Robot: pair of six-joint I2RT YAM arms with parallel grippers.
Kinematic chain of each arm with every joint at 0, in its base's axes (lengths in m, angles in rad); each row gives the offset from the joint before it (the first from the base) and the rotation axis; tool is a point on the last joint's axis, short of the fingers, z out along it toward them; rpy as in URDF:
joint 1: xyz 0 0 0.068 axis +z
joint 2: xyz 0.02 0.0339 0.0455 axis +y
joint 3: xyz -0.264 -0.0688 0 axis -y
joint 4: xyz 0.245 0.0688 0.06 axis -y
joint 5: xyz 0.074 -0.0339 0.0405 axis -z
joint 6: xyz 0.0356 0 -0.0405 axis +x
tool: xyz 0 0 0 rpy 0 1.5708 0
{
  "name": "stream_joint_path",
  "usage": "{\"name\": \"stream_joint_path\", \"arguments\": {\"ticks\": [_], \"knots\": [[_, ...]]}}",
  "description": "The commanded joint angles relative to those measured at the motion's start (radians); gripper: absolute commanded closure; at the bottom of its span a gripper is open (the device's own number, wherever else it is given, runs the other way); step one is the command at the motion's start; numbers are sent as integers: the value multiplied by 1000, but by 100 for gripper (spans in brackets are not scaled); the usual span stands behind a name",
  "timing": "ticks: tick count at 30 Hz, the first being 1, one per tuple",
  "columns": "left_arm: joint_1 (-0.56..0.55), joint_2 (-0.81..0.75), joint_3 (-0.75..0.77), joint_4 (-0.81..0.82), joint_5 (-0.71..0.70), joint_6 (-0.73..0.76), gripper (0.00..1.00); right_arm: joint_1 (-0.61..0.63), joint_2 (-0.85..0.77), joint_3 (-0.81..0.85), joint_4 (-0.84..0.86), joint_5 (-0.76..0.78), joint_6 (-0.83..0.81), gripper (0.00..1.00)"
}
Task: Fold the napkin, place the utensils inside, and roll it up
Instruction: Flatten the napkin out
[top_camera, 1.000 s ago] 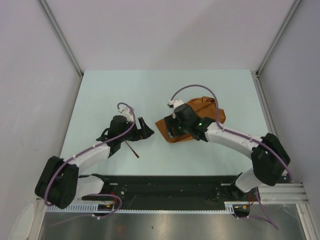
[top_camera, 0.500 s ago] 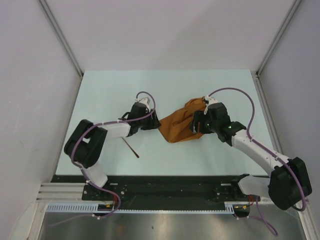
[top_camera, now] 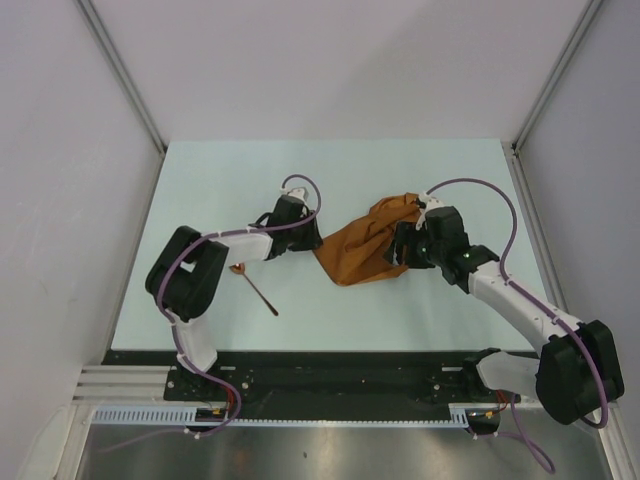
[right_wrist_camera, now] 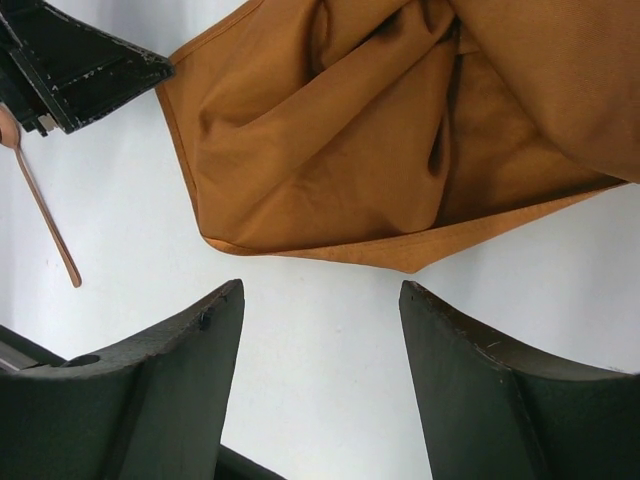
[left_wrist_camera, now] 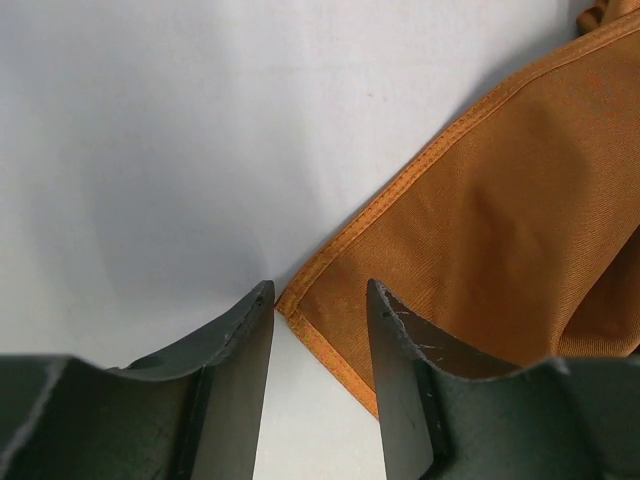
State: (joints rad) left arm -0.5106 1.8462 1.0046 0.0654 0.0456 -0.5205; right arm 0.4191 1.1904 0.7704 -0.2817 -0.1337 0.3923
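Rust-brown napkin (top_camera: 362,252) lies crumpled. Left gripper (left_wrist_camera: 320,292) straddles its corner, jaws apart, placed to pinch. Right gripper (right_wrist_camera: 320,292) hovers spread, empty, likely to help flatten it.

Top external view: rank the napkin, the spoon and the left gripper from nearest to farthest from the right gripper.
1. napkin, directly beside the right gripper, on its left side.
2. left gripper, at the napkin's far left corner.
3. spoon, farthest, beyond the left gripper toward the near left.
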Motion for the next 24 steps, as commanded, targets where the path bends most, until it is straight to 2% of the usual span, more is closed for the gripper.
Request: {"name": "stream_joint_path", "arguments": {"ticks": [1, 6, 11, 19, 23, 24], "knots": [[-26, 18, 15, -39, -23, 10, 52, -19, -26, -6, 24, -32, 5, 31], [-48, 35, 38, -99, -43, 17, 50, -36, -17, 0, 29, -44, 6, 31], [-80, 56, 58, -165, -151, 22, 51, -46, -20, -5, 27, -46, 6, 31], [-131, 122, 91, -253, -270, 39, 74, -60, -26, -17, 38, -55, 14, 30], [-149, 145, 123, -305, -306, 54, 80, -68, -31, -17, 39, -61, 16, 30], [-154, 146, 127, -308, -317, 65, 86, -68, -32, -17, 38, -61, 16, 30]]}}
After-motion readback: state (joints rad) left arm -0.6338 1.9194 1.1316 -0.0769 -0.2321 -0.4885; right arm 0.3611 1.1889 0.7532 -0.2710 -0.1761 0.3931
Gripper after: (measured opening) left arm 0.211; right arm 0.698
